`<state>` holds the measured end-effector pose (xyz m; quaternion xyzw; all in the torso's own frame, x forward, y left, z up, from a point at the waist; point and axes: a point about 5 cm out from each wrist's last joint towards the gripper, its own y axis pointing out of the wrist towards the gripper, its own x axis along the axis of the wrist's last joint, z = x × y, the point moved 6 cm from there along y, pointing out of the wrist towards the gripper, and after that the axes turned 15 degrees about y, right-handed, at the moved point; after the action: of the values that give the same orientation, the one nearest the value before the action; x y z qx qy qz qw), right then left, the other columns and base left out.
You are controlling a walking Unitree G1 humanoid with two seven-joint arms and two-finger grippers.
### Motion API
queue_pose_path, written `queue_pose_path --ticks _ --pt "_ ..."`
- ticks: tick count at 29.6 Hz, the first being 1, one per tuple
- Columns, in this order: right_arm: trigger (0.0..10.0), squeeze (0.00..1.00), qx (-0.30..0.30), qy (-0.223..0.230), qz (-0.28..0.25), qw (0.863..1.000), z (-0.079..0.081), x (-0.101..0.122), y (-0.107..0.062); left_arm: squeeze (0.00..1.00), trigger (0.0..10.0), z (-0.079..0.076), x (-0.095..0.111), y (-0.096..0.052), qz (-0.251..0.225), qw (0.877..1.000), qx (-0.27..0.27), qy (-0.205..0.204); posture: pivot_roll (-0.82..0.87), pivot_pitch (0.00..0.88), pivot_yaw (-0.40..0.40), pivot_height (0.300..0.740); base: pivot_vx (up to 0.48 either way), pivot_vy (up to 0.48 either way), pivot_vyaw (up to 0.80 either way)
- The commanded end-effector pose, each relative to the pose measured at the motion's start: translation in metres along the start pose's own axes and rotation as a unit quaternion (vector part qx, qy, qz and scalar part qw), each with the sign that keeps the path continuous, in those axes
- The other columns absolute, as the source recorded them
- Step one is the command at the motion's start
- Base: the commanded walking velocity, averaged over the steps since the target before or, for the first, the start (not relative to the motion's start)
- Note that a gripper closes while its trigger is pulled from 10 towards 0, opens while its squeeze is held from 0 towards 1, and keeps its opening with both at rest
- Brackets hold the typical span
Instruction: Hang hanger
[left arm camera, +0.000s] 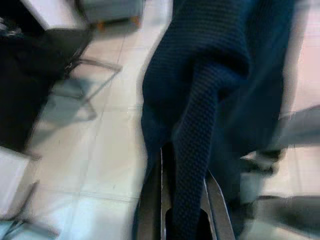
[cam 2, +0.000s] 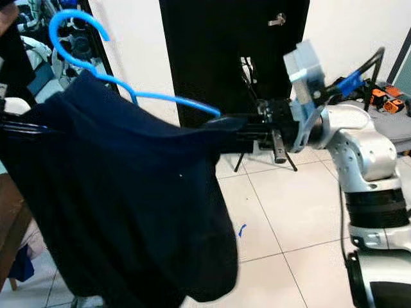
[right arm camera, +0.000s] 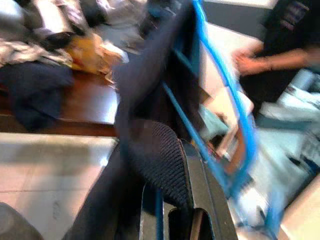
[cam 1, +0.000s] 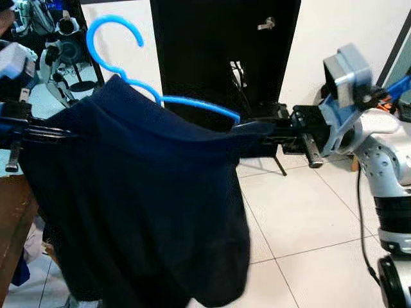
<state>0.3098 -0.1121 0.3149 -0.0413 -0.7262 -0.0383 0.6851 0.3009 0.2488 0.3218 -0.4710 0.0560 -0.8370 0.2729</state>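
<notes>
A dark navy knit garment (cam 1: 141, 205) hangs on a light blue plastic hanger (cam 1: 112, 38), held up in the air in front of me with its hook pointing up at the left. My right gripper (cam 1: 253, 131) is shut on the garment's right shoulder. My left gripper (cam 1: 54, 133) is shut on the garment's left shoulder. In the left wrist view the knit fabric (left arm camera: 195, 150) is pinched between the black fingers (left arm camera: 215, 200). The right wrist view has the blue hanger bars (right arm camera: 215, 90) running beside the fingers (right arm camera: 200, 190).
A black door (cam 1: 225, 51) with a metal handle stands straight ahead in a white wall. White tiled floor (cam 1: 302, 224) lies to the right. A brown wooden table (right arm camera: 80, 105) with piled clothes is at my left. A person in a dark top (right arm camera: 285, 45) stands beyond the hanger.
</notes>
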Motion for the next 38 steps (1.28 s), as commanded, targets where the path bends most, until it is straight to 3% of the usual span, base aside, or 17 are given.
queue_pose_path --ticks 1,3,5,8,10,11,21,26,30,33,35,38 --pt "0.0 0.00 -0.009 -0.006 0.004 1.000 -0.002 -0.001 0.000 0.00 0.0 0.003 0.015 -0.015 -0.006 1.000 0.012 0.015 0.00 0.000 0.055 0.740 0.000 0.000 0.00" --pt "0.0 0.00 -0.035 -0.002 0.004 0.999 -0.007 -0.002 -0.009 0.00 0.0 -0.002 0.023 -0.018 -0.029 1.000 0.007 0.009 0.00 0.000 0.056 0.740 0.000 0.000 0.00" --pt "0.0 0.00 -0.071 -0.003 0.000 0.997 -0.013 0.001 -0.027 0.00 0.0 -0.022 0.030 -0.027 -0.053 0.998 -0.027 -0.035 0.00 0.000 0.060 0.740 0.000 0.000 0.00" --pt "0.0 0.00 -0.079 -0.004 -0.002 0.997 -0.014 0.003 -0.031 0.00 0.0 -0.028 0.030 -0.029 -0.055 0.996 -0.038 -0.051 0.00 0.000 0.060 0.740 0.000 0.000 0.00" --pt "0.0 0.00 -0.081 -0.008 -0.001 0.997 -0.014 0.006 -0.036 0.00 0.0 -0.036 0.024 -0.030 -0.037 0.995 -0.054 -0.072 0.00 0.000 0.061 0.740 0.000 0.000 0.00" --pt "0.0 0.00 -0.078 -0.015 0.001 0.997 -0.013 0.010 -0.039 0.00 0.0 -0.043 0.010 -0.032 0.000 0.993 -0.069 -0.094 0.00 0.000 0.061 0.740 0.000 0.000 0.00" --pt "0.0 0.00 -0.057 -0.033 -0.001 0.998 -0.009 0.021 -0.035 0.00 0.0 -0.056 -0.016 -0.032 0.062 0.986 -0.092 -0.121 -0.01 0.000 0.063 0.740 0.000 0.000 0.00" --pt "0.0 0.00 -0.016 -0.042 -0.010 0.999 -0.001 0.030 -0.024 0.00 0.0 -0.066 -0.017 -0.024 0.063 0.982 -0.122 -0.132 -0.01 0.000 0.068 0.740 0.000 0.000 0.00" --pt "0.0 0.00 0.075 -0.053 -0.020 0.996 0.017 0.044 -0.001 0.00 0.0 -0.076 -0.009 -0.011 0.040 0.976 -0.163 -0.137 -0.01 0.000 0.068 0.740 0.000 0.000 0.00" --pt "0.0 0.00 0.092 -0.055 -0.022 0.994 0.020 0.047 0.003 0.00 0.0 -0.077 -0.008 -0.009 0.036 0.976 -0.168 -0.136 -0.01 0.000 0.068 0.740 0.000 0.000 0.00" --pt "0.0 0.00 0.153 -0.065 -0.031 0.986 0.030 0.056 0.022 0.00 0.0 -0.077 -0.001 0.003 0.010 0.976 -0.186 -0.116 -0.01 0.000 0.066 0.740 0.000 0.000 0.00" --pt "0.0 0.00 0.162 -0.066 -0.032 0.984 0.032 0.057 0.026 0.00 0.0 -0.078 0.001 0.005 0.003 0.975 -0.191 -0.113 -0.01 0.000 0.066 0.740 0.000 0.000 0.00"
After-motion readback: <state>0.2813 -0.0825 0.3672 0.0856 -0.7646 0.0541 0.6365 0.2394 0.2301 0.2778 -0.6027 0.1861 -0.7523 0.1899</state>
